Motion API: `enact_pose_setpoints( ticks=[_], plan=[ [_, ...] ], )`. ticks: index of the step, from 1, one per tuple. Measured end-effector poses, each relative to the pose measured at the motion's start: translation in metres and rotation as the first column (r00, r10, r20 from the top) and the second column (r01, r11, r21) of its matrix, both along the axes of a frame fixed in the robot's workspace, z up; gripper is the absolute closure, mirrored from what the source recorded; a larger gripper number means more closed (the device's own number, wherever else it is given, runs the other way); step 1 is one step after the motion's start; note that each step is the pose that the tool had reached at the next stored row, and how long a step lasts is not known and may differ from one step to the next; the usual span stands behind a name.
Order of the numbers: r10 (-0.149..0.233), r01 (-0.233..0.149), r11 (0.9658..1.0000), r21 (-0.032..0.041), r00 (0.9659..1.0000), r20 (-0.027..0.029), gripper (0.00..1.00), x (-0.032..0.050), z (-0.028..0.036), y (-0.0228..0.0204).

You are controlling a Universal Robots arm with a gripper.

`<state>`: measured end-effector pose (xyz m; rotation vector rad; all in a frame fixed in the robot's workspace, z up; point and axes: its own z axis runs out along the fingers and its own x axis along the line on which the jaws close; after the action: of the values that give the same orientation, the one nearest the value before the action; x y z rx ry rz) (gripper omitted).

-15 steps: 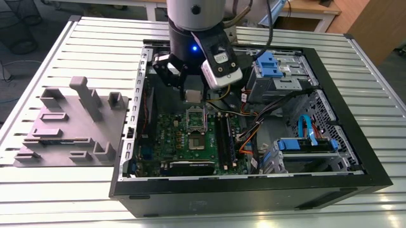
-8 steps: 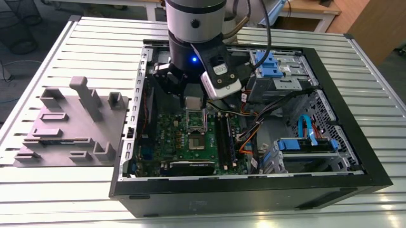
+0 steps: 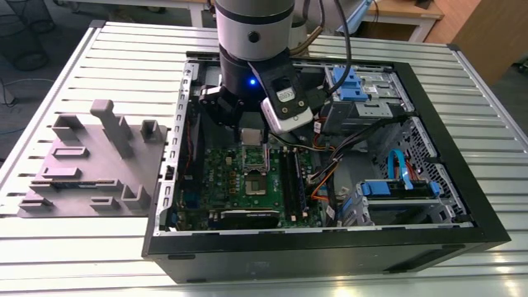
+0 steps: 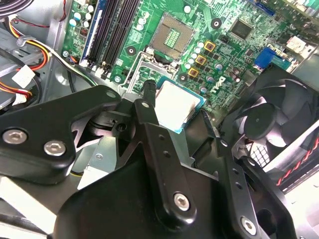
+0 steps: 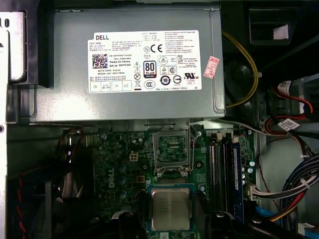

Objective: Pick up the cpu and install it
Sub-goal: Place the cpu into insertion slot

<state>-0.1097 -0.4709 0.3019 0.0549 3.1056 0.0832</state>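
Silver-grey cpu [image 5: 170, 209] is hanging clenched in the gripper [image 4: 177, 103] above the green board [image 3: 219, 185], the open socket [image 3: 250, 185] lying at six o'clock from it in the exterior view; it is likely needing level, corner-matched lowering without force.

The exterior view looked down on the case [image 3: 330, 247], arm [image 3: 254, 31] at twelve o'clock; both wrist views faced the motherboard [image 5: 124, 169] closely, only the second showing its socket [image 4: 172, 35]
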Motion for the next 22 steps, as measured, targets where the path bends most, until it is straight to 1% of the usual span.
enact_pose_setpoints(
  ticks=[5,9,12,18,22],
  plan=[
    [0.000,0.000,1.0000,0.0000,1.0000,0.0000,0.52,0.0000,-0.0001,0.0000],
    [0.000,0.000,1.0000,0.0000,1.0000,0.0000,0.52,0.0000,-0.0027,0.0000],
    [0.000,0.000,1.0000,-0.0001,1.0000,0.0000,0.52,0.0000,-0.0069,0.0000],
    [0.000,0.000,1.0000,-0.0002,1.0000,-0.0001,0.52,0.0000,-0.0177,-0.0001],
    [0.000,0.000,1.0000,0.0000,1.0000,0.0001,0.52,0.0000,-0.0250,-0.0010]
  ],
)
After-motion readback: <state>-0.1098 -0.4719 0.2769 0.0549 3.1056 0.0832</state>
